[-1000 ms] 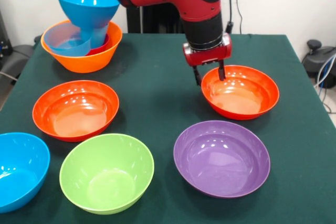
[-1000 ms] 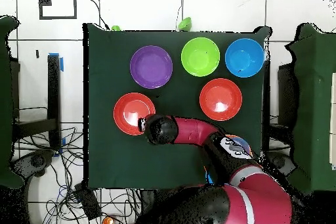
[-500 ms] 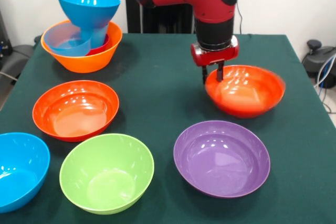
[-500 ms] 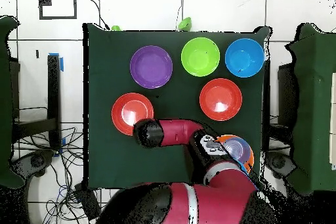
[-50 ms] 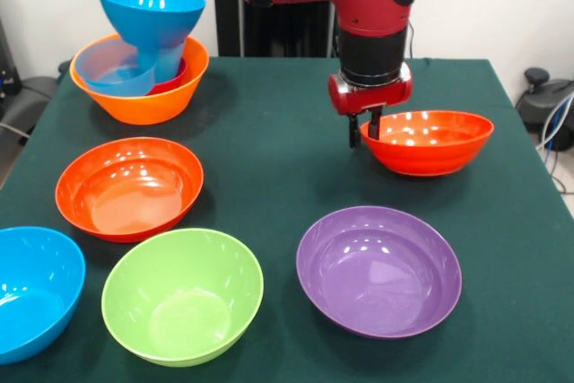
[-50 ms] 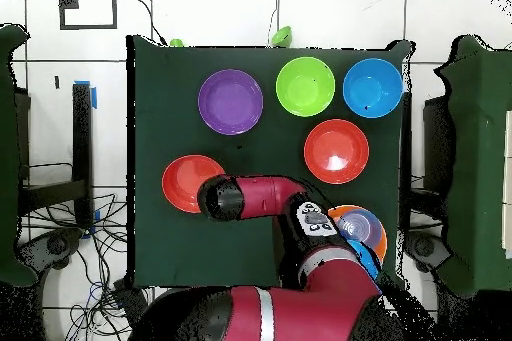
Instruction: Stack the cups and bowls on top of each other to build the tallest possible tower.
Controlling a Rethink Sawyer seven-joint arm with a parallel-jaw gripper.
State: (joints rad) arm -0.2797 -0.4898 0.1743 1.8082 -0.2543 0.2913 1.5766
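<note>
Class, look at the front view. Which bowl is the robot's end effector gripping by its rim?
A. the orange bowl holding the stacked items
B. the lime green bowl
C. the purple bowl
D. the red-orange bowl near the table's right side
D: the end effector is closed over the near-left rim of the red-orange bowl, which hangs lifted above the table with its rim about level.

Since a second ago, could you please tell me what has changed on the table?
The gripper, shut on the red-orange bowl's rim, has shifted it on the table. The purple bowl, green bowl and orange bowl's stack stayed put.
</note>
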